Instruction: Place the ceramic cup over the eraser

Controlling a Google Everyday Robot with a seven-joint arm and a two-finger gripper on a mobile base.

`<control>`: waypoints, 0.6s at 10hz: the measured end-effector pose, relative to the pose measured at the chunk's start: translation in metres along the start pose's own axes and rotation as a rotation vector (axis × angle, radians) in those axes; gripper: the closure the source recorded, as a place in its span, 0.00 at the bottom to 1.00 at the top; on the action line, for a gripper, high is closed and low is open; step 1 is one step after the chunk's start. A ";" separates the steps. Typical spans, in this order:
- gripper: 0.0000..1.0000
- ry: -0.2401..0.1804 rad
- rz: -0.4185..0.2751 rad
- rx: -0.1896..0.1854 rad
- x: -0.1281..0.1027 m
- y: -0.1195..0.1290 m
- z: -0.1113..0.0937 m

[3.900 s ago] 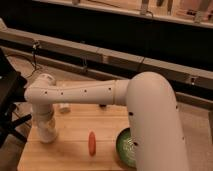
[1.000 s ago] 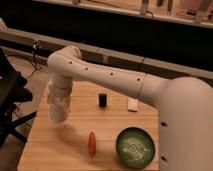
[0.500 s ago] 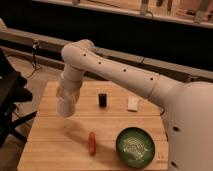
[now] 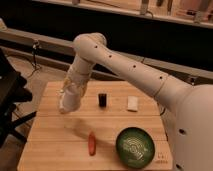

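My gripper (image 4: 70,97) hangs at the end of the white arm, above the left part of the wooden table (image 4: 50,150). It is shut on the off-white ceramic cup (image 4: 67,103) and holds it clear of the tabletop, with a faint shadow below it. The eraser (image 4: 102,100), a small black upright block, stands on the table to the right of the cup, about a cup's width away.
A flat white rectangular piece (image 4: 132,103) lies right of the eraser. A red-orange carrot-like stick (image 4: 91,143) lies near the front, and a green bowl (image 4: 136,146) sits at the front right. A dark object (image 4: 10,95) stands beyond the table's left edge.
The gripper has lifted the cup off the left side of the table. It has carried the cup up and to the right, closer to the eraser.
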 end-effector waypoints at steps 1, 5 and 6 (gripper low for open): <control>0.98 -0.001 0.008 0.007 0.004 0.002 -0.005; 0.98 -0.004 0.037 0.033 0.029 0.018 -0.025; 0.98 -0.004 0.042 0.039 0.030 0.019 -0.027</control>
